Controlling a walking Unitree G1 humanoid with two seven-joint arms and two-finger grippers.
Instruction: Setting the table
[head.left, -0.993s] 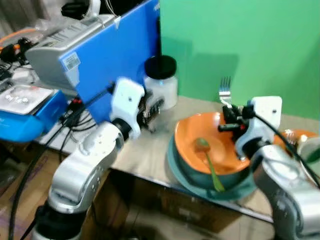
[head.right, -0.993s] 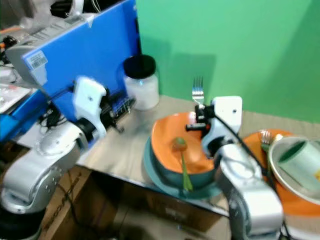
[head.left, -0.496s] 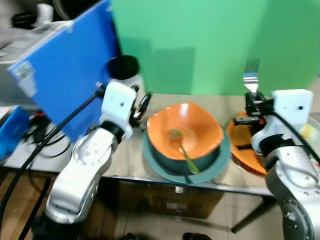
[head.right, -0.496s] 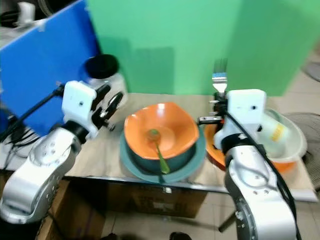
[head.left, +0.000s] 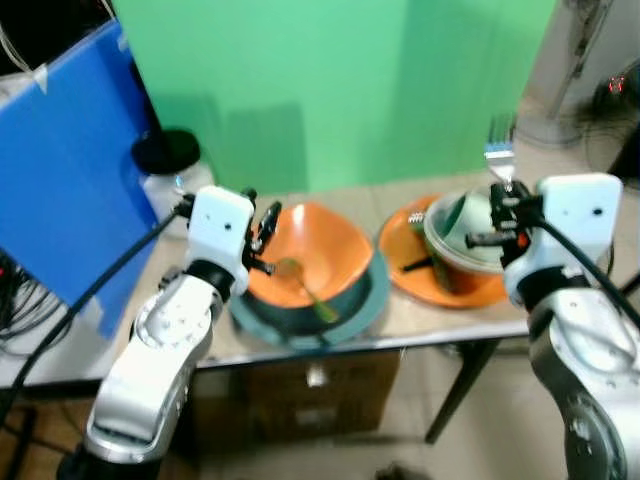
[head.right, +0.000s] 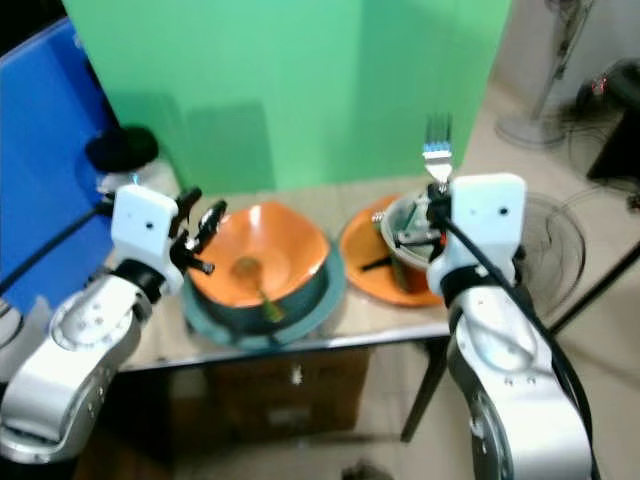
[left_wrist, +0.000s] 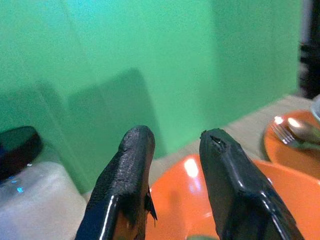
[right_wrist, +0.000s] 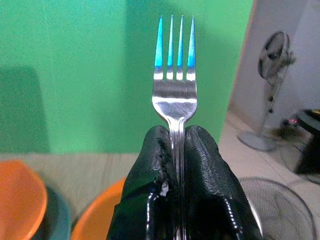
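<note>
Both silver arms reach forward, the left gripper with fingers parted, the right gripper apparently raised, fingers pinched shut on a fork.

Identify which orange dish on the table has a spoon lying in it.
The orange bowl nested in the teal bowl, by the left gripper. The orange plate carries a clear bowl instead.

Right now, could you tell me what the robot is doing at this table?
It is setting the table. The right gripper is shut on a fork, held upright with tines up, above the orange plate that carries a clear bowl. The left gripper is open and holds nothing, above the orange bowl, which sits in a teal dish with a green spoon inside. A black-lidded jar stands beside it.
</note>
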